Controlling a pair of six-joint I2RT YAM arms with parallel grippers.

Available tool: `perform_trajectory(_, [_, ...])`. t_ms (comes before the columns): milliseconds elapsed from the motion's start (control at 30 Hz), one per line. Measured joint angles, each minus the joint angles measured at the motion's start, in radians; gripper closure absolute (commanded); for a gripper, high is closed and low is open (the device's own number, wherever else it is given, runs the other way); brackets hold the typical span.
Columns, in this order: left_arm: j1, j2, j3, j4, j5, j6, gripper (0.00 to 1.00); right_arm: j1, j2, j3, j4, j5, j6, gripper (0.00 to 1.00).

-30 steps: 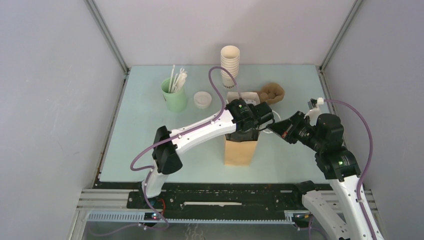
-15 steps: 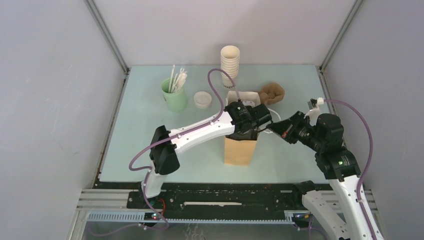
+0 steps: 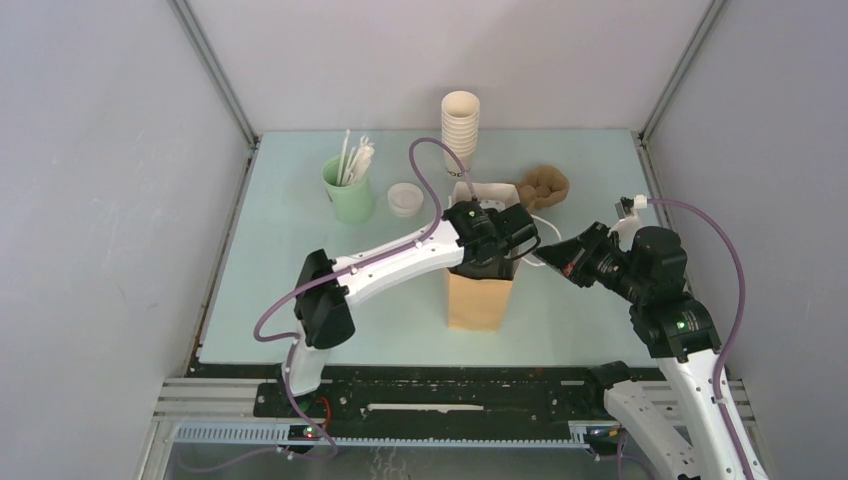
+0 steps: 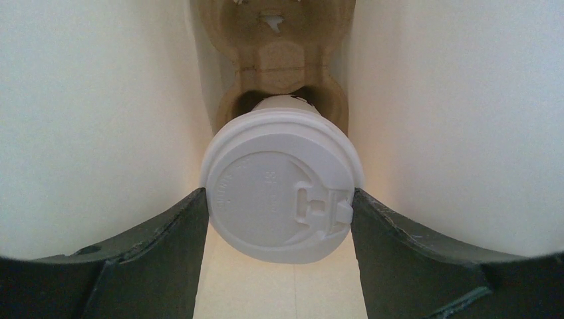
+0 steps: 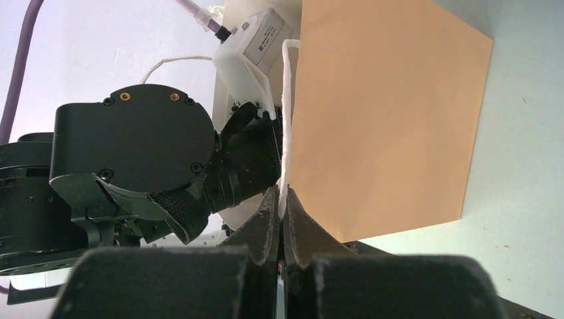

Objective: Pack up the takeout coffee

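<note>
Kept my left gripper (image 4: 279, 199) almost still over the paper bag (image 3: 478, 300); right arm unmoved. Takeout coffee (image 4: 286, 166) stands upright inside the bag, dead ahead between my left jaws, its long axis running down into the cardboard carrier (image 4: 279, 40). Left jaws are wide, pressed on both sides of the lid (image 4: 263, 199). Right gripper (image 5: 282, 216) is pinched together on the bag's string handle (image 5: 287, 133).
</note>
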Motion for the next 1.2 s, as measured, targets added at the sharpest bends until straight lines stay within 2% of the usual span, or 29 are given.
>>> perform_trajectory(567, [-0.010, -0.001, 0.017, -0.038, -0.077, -0.036, 0.88, 0.001, 0.004, 0.000, -0.001, -0.001, -0.004, 1.00])
perform_trajectory(933, [-0.015, -0.051, 0.016, -0.013, -0.182, -0.051, 0.87, 0.002, 0.006, 0.000, -0.001, -0.004, -0.003, 1.00])
perform_trajectory(1200, [-0.010, -0.053, -0.006, 0.008, -0.183, -0.051, 0.90, 0.002, 0.009, 0.000, -0.001, -0.004, -0.003, 1.00])
